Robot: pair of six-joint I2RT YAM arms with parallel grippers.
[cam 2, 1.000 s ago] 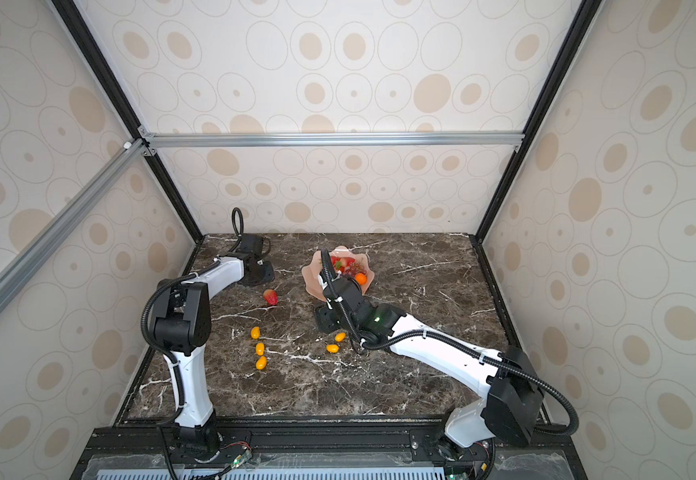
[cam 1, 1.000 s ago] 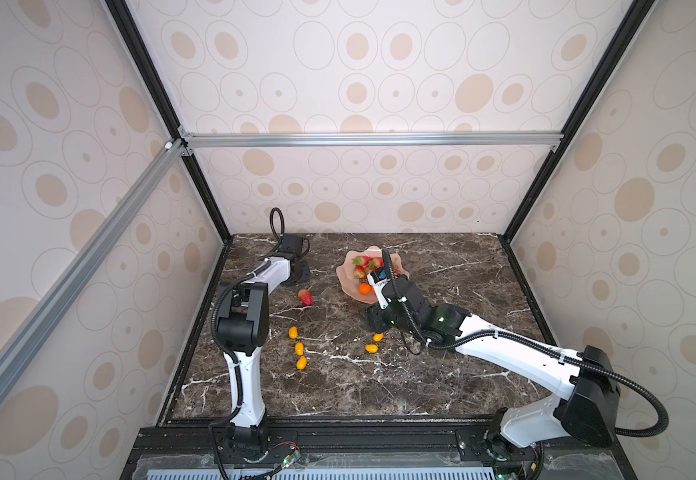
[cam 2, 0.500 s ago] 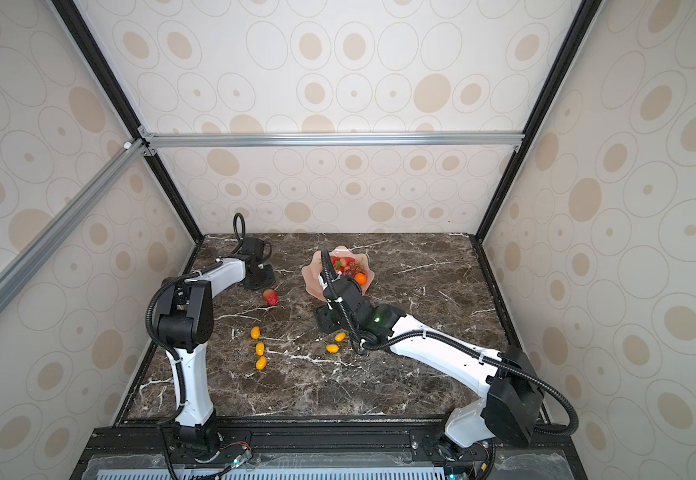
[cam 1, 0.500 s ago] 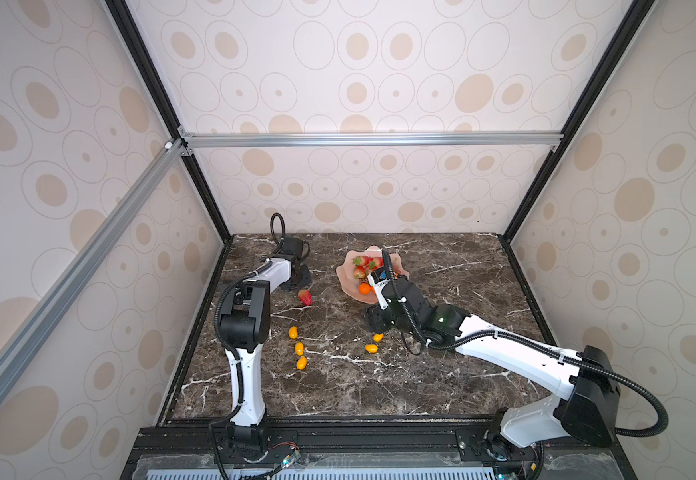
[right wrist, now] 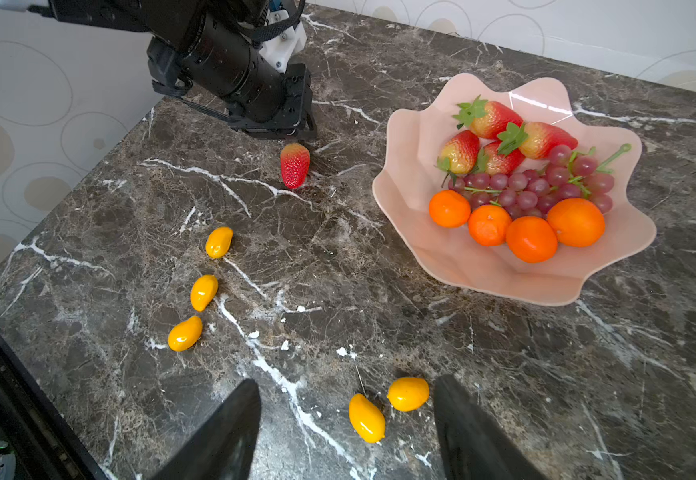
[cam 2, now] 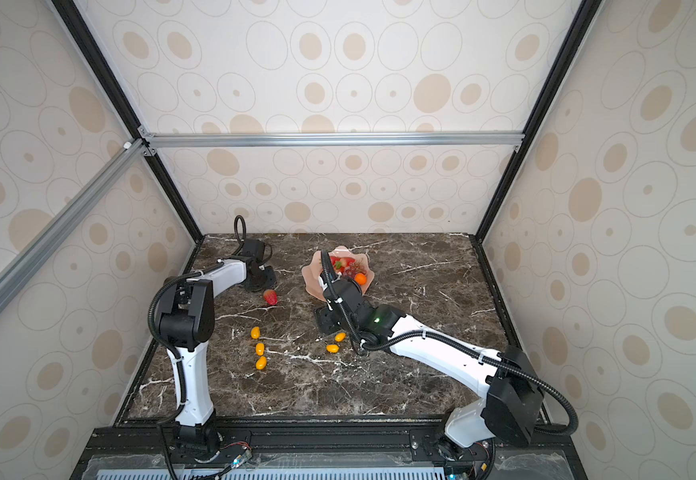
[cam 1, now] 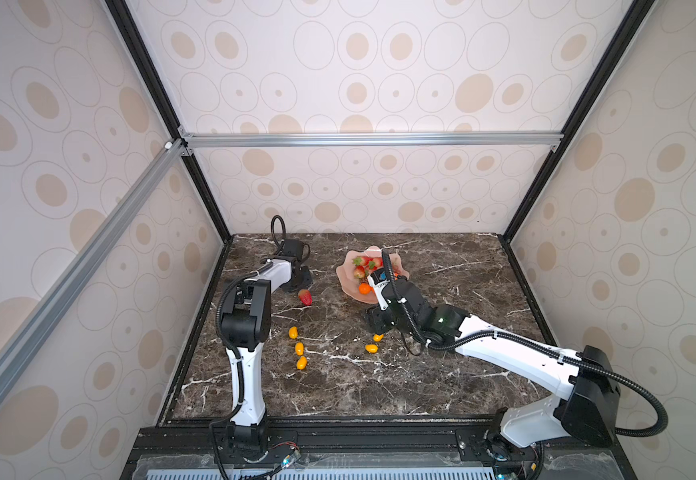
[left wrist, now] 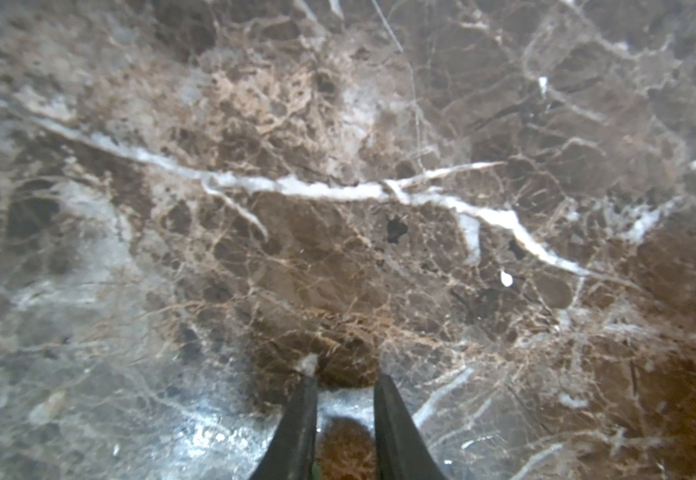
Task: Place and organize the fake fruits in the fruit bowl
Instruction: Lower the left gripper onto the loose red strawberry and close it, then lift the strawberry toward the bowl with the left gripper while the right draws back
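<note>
left end effector (left wrist: 346, 379): narrow gap, red blur inside; grip unclear
right end effector (right wrist: 346, 384): released, above two yellow fruits (right wrist: 407, 393)
strawberry (cam 1: 305, 297): on worktop (cam 1: 421, 374), at left end effector
bowl (right wrist: 412, 137): holds tangerines (right wrist: 531, 239), grapes (right wrist: 524, 191)

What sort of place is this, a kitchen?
Probably a robot test booth, not a kitchen: two white robot arms mounted at a marble-look tabletop, wallpapered panels on a metal frame, and fake fruit in a pink bowl.

Both top views look down from high on the marble table (cam 1: 338, 386); wrist cameras hover close above it
</note>
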